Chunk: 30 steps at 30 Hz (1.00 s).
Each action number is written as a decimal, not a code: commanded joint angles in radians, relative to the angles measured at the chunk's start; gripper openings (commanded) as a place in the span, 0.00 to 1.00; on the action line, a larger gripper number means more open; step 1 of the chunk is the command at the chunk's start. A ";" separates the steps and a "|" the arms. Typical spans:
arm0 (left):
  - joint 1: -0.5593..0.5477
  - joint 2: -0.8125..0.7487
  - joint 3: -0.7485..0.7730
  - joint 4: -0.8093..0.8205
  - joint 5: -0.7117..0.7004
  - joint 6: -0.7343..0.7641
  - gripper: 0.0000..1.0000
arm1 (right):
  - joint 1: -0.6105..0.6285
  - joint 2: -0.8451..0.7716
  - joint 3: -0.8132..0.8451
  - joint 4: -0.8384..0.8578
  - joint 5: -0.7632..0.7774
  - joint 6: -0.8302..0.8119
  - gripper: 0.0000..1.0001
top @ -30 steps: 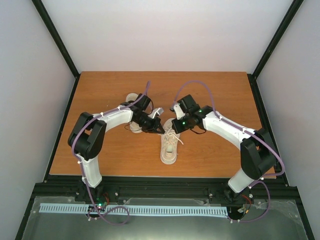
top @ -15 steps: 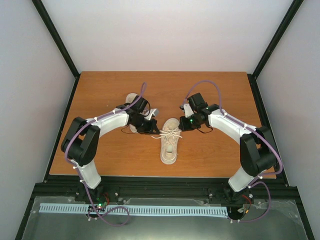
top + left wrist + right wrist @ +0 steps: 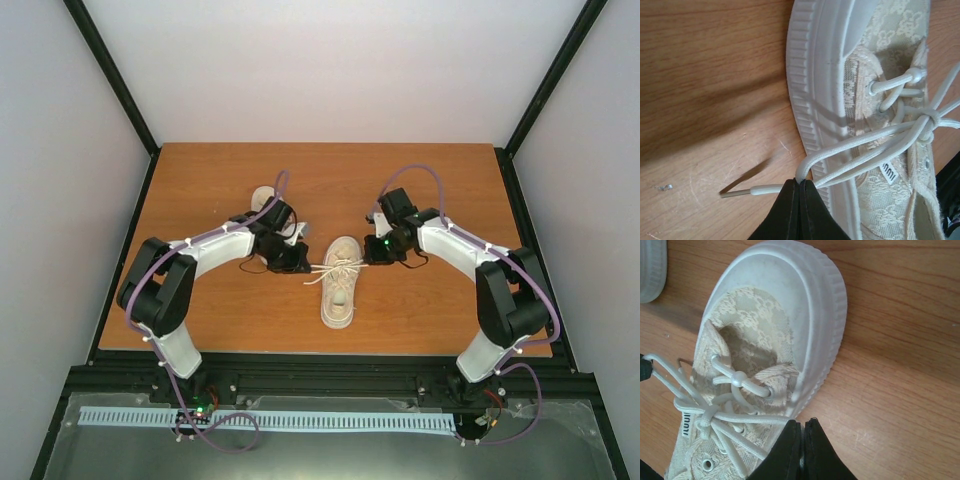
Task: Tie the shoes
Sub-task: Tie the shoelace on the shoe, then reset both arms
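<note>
One of the shoes [image 3: 338, 290], a cream sneaker, lies mid-table with its toe pointing away from the arm bases. Its white laces [image 3: 335, 266] stretch sideways from a knot [image 3: 928, 120] over the tongue. My left gripper [image 3: 304, 268] sits just left of that shoe, shut on a lace loop [image 3: 850, 147] whose tip pokes out beside the fingers [image 3: 790, 210]. Just off the shoe's right side, my right gripper [image 3: 369, 256] is shut on the other lace strand [image 3: 757, 417]. The second shoe [image 3: 266, 198] lies behind the left arm, partly hidden.
The wooden table [image 3: 200, 180] is framed by black rails and white walls. The second shoe's sole edge [image 3: 650, 265] shows at the top left corner of the right wrist view.
Both grippers have drawn apart, the left going left and the right going right, and the lace strands now run out sideways from the knot. Both stayed shut.
</note>
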 commanded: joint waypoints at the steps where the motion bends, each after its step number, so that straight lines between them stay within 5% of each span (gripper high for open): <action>1: 0.015 -0.031 -0.015 -0.031 -0.047 -0.026 0.01 | -0.025 -0.003 -0.021 -0.022 0.034 0.022 0.03; 14: 0.021 -0.052 -0.024 0.008 -0.007 -0.015 0.01 | -0.038 -0.026 -0.036 -0.006 0.014 0.016 0.03; 15: 0.021 -0.060 -0.022 0.015 0.006 -0.005 0.07 | -0.039 -0.032 -0.035 -0.004 0.009 0.013 0.03; 18: 0.021 -0.102 -0.001 0.027 0.019 0.033 0.56 | -0.040 -0.062 -0.023 -0.007 0.005 0.001 0.29; 21: 0.021 -0.146 0.042 0.007 0.022 0.073 0.85 | -0.040 -0.095 0.005 -0.033 0.025 -0.014 0.66; 26: 0.027 -0.172 0.156 -0.073 0.002 0.108 0.98 | -0.057 -0.128 0.088 -0.108 0.102 -0.057 0.98; 30: 0.109 -0.209 0.197 -0.072 -0.019 0.090 1.00 | -0.154 -0.172 0.110 -0.119 0.102 -0.062 1.00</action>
